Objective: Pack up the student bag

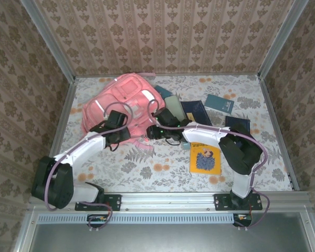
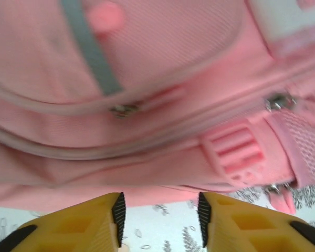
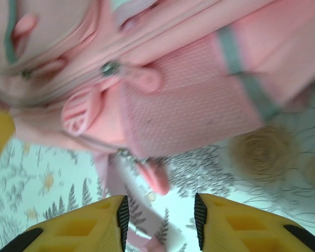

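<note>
Your floral tabletop [image 1: 147, 168] carries the student bag [image 1: 121, 100], lying flat at the upper left of centre in the top view; both arms reach in to its lower edge; right of it lie dark blue books [image 1: 196, 111], a teal book [image 1: 219, 103] and, lower, a yellow book [image 1: 205, 158]. Your left fingers [image 2: 119, 218] stand partly open with nothing between them, just short of the bag's pink buckle [image 2: 236, 155]; your right fingers [image 3: 123, 220] are likewise parted and empty, below a zip pull [image 3: 111, 68].

Pink student bag [image 1: 122, 97], flat, far left
</note>
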